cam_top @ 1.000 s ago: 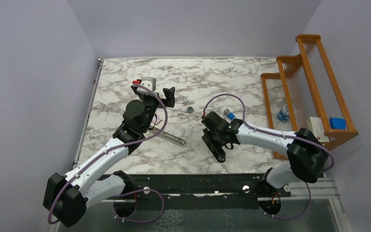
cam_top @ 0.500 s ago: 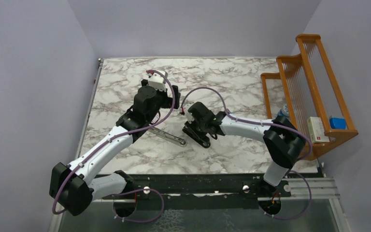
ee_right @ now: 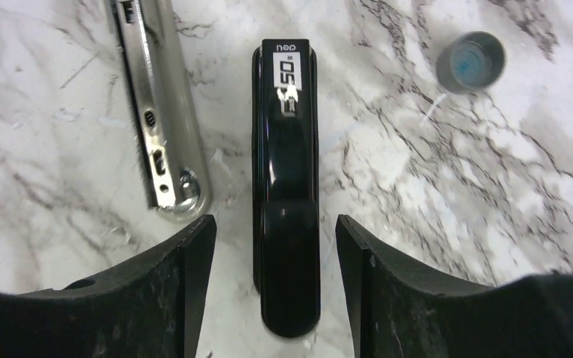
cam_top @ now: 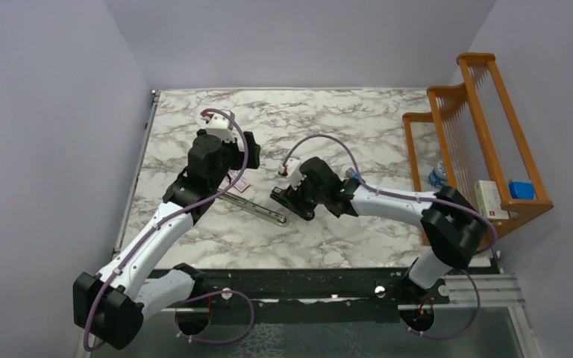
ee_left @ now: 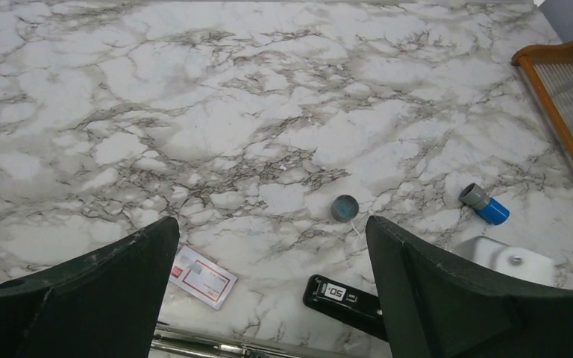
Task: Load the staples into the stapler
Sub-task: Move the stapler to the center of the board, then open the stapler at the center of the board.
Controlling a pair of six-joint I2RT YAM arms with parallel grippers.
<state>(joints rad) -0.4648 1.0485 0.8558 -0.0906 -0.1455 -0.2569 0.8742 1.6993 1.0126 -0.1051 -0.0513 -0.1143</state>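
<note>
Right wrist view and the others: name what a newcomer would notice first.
The black stapler lies on the marble table between the open fingers of the right pincer, a shiny metal rail beside it. The left pincer hangs wide open near a small white-and-red box. A wooden rack stands at the table's right side.

White marble table [ee_left: 268, 112] veined grey, glossy black stapler [ee_right: 286, 186], silvery metal bar [ee_right: 157, 112], white-and-red box [ee_left: 203, 277], dark grey disc [ee_left: 344, 207], blue-and-grey cylinder [ee_left: 485, 205]
</note>
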